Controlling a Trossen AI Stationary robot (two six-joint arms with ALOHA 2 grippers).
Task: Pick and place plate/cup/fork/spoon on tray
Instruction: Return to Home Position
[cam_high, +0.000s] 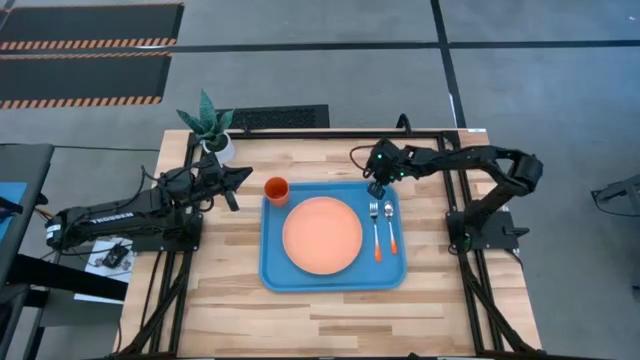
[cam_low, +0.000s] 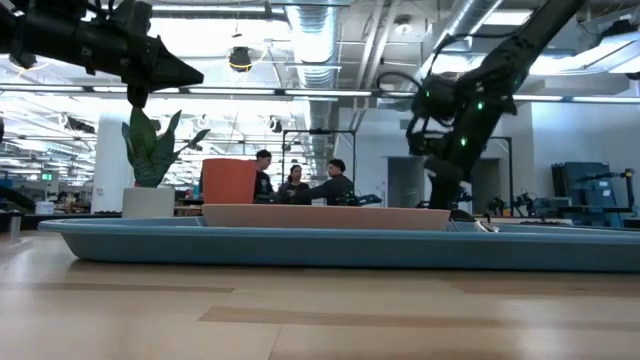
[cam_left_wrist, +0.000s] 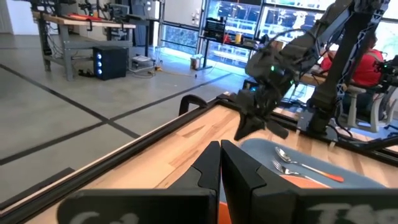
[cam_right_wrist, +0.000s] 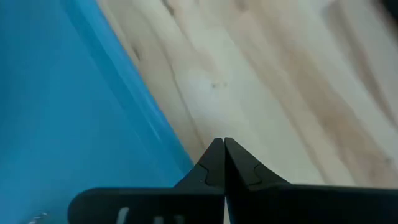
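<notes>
The light-blue tray (cam_high: 275, 262) lies at the table's middle. On it lie the salmon plate (cam_high: 321, 234) and, to its right, the fork (cam_high: 375, 229) and the spoon (cam_high: 389, 227) side by side, handles toward the near edge. The orange cup (cam_high: 277, 190) stands upright in the tray's far left corner. My left gripper (cam_high: 243, 175) is shut and empty, raised left of the cup. My right gripper (cam_high: 376, 190) is shut and empty above the tray's far rim; its fingers show over the rim in its wrist view (cam_right_wrist: 222, 149).
A white pot with a green spiky plant (cam_high: 212, 128) stands at the table's far left corner, behind my left gripper. Bare wood lies left, right and near of the tray. People sit in the room beyond the table (cam_low: 300, 185).
</notes>
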